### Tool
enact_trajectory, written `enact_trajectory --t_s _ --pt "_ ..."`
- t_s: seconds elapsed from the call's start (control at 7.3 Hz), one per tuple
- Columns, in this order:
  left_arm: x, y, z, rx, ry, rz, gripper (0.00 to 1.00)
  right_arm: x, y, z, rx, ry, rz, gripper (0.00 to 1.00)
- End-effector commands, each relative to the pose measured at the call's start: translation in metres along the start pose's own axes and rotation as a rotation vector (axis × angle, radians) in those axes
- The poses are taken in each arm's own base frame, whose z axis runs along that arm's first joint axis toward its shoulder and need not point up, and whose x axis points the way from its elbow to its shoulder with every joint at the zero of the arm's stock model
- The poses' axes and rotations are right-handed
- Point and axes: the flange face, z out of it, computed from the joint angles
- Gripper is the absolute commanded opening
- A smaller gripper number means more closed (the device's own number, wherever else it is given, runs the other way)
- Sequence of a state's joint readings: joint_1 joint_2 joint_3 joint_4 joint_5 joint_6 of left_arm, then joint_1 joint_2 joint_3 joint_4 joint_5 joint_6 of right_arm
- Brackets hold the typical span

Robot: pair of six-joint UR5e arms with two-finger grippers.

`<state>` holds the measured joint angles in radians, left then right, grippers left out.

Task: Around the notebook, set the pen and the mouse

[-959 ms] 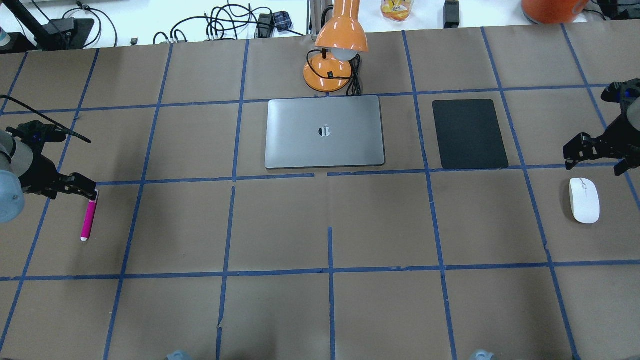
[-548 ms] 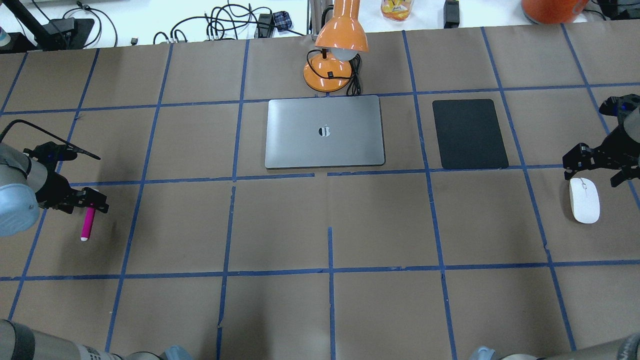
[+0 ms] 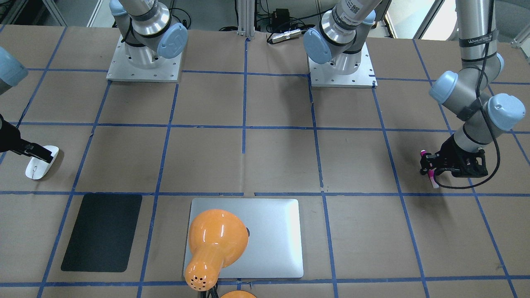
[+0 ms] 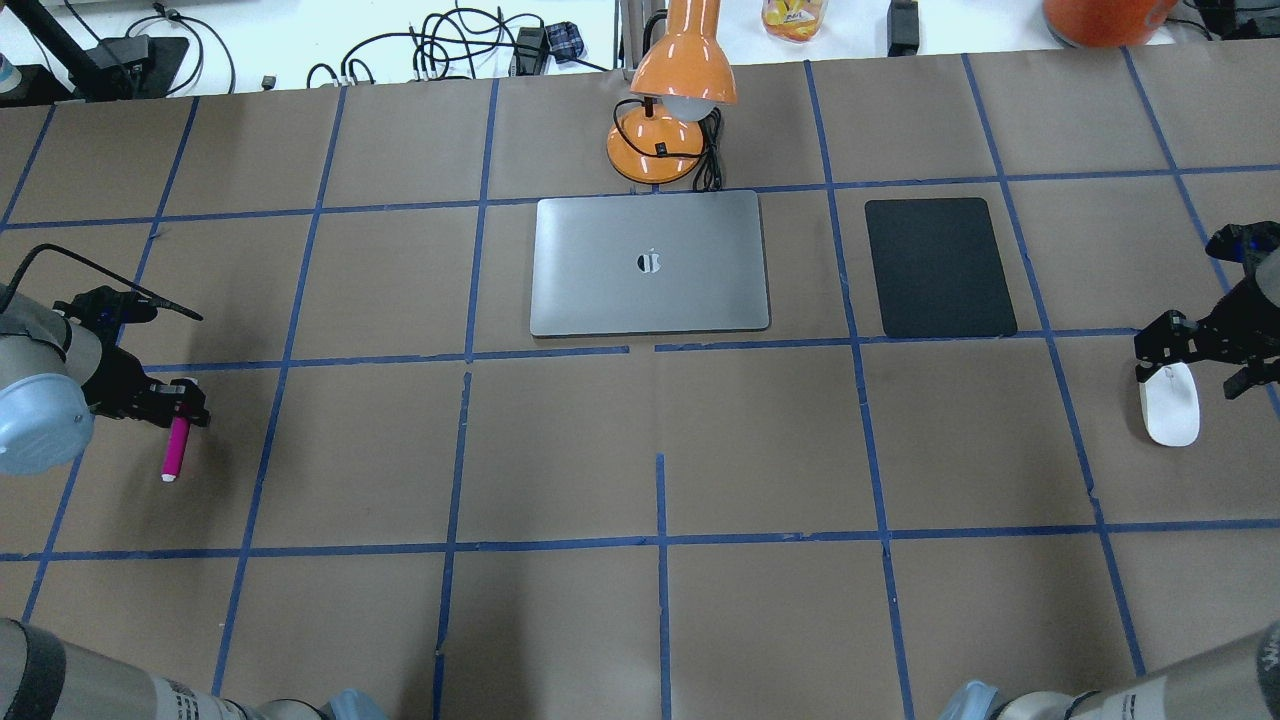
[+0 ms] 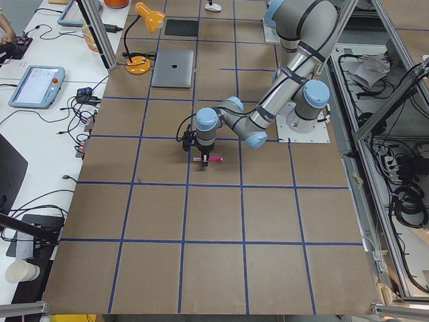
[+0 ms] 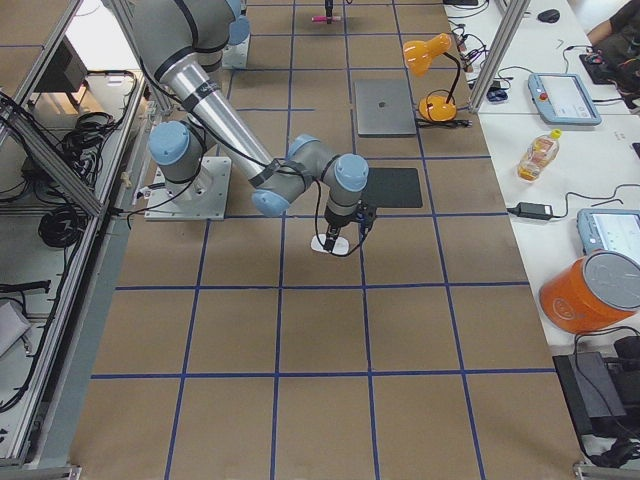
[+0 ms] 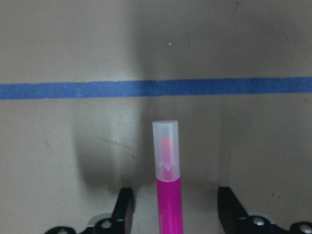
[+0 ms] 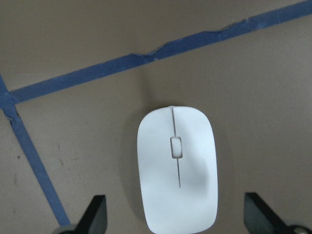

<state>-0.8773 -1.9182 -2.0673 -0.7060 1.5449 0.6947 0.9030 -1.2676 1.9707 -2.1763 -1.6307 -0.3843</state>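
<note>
The pink pen (image 4: 175, 452) lies on the brown table at the far left. My left gripper (image 4: 182, 404) is open over its upper end. In the left wrist view the pen (image 7: 168, 195) runs up between the two spread fingers (image 7: 124, 210) with gaps on both sides. The white mouse (image 4: 1170, 405) sits at the far right. My right gripper (image 4: 1200, 358) is open above the mouse's far end, and the wrist view shows the mouse (image 8: 176, 170) centred between wide fingers (image 8: 95, 214). The silver notebook (image 4: 650, 265) lies closed at the table's middle back.
An orange desk lamp (image 4: 662, 140) stands just behind the notebook, its head hanging over the notebook in the front view (image 3: 215, 240). A black mat (image 4: 940, 268) lies to the notebook's right. Blue tape lines (image 4: 660, 500) grid the brown table.
Both grippers have come down and in over their objects: the left one now covers the pen's upper end, the right one covers the mouse's far end. Pen and mouse have not moved.
</note>
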Motion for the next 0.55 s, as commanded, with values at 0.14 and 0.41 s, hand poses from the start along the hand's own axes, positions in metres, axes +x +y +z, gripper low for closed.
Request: enact_trajectory --t_s 0.14,0.41 --pt "-0.0001 0.0006 -0.0029 0.003 0.0 -0.01 0.0 0.0018 -0.0037 0.0162 -0.03 -0.004 -0.006 1.0" --pt "-0.0007 0.0021 -0.0025 -0.005 0.008 -0.017 0.0 0.0027 -0.0061 0.0205 -0.037 -0.005 -0.007 1.0"
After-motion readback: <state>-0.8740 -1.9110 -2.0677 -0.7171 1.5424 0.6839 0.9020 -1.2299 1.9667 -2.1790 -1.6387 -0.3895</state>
